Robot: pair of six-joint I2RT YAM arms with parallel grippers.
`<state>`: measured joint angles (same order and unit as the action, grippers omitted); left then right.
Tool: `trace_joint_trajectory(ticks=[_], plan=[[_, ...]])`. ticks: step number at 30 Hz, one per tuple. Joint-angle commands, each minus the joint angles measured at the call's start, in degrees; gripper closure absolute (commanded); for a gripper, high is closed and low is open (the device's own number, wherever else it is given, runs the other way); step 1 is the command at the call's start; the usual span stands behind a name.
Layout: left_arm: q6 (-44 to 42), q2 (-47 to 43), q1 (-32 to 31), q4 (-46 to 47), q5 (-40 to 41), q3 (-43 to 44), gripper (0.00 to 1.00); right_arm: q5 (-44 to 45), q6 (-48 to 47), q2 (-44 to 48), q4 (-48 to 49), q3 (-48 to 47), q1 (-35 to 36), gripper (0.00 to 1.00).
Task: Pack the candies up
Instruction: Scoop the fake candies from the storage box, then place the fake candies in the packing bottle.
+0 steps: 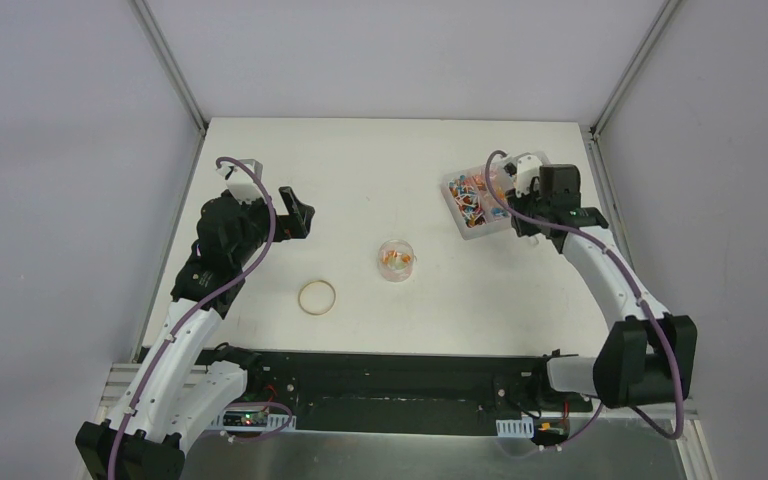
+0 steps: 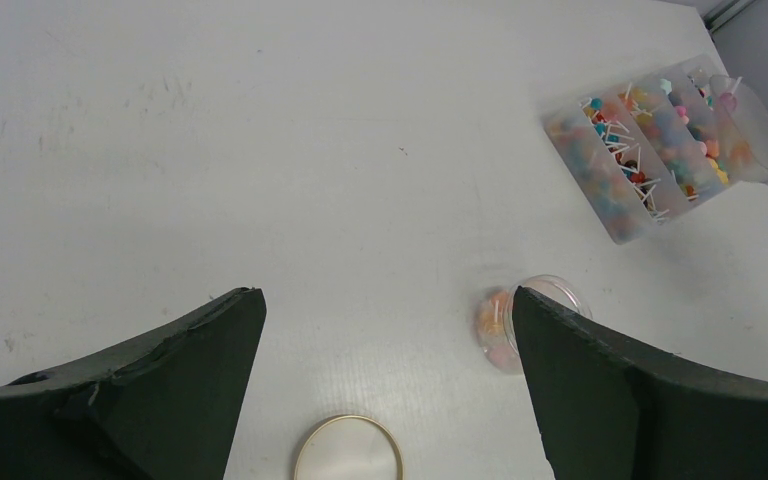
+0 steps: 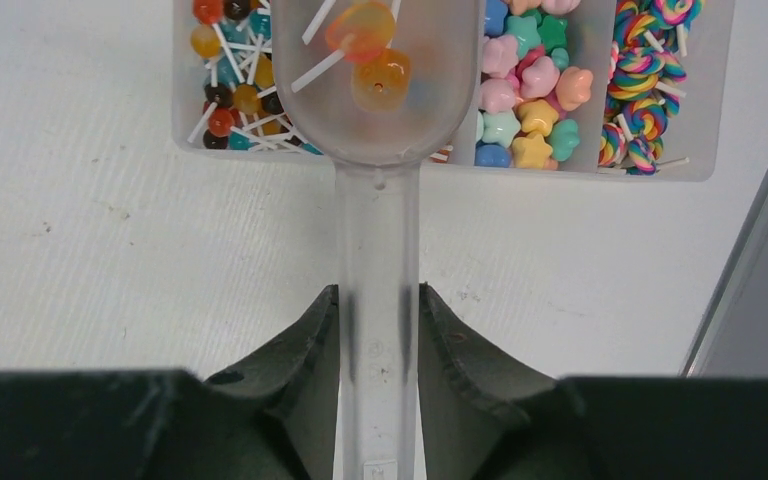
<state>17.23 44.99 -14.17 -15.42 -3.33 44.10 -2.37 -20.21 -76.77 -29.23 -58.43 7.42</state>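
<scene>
Tilting the scoop point(image 3: 377, 200), clamped by its handle in the right gripper point(image 3: 378, 310), could roll its candies point(image 3: 380, 80) out short of the cup point(image 1: 396, 262) to the left (left gripper point(image 2: 388, 295) idles, fingers apart).

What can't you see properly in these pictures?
- Right wrist: the scoop hides a middle compartment of the tray.
- Left wrist: the left gripper's finger covers part of the cup; the bottom edge cuts off the gold-rimmed lid.
- Top: the cup's candies are too small to count.

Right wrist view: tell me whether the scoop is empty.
No: the scoop, clamped in the right gripper, carries orange candies in its bowl above the divided box.
</scene>
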Motion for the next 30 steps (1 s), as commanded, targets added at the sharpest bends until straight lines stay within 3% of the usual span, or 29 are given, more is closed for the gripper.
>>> trace_joint_trajectory(ticks=[1,8,30], plan=[[-0.5,-0.4,0.0,1.6,-0.4,-0.3,0.01,-5.0,-3.6,7.8,6.7,3.0,0.2,1.0],[-0.5,-0.4,0.0,1.5,-0.7,-0.3,0.01,-5.7,-9.0,11.5,4.5,3.3,3.0,1.0],[-0.4,-0.4,0.0,1.6,-0.9,-0.4,0.01,5.4,-29.7,14.8,-7.4,5.8,27.6,1.0]])
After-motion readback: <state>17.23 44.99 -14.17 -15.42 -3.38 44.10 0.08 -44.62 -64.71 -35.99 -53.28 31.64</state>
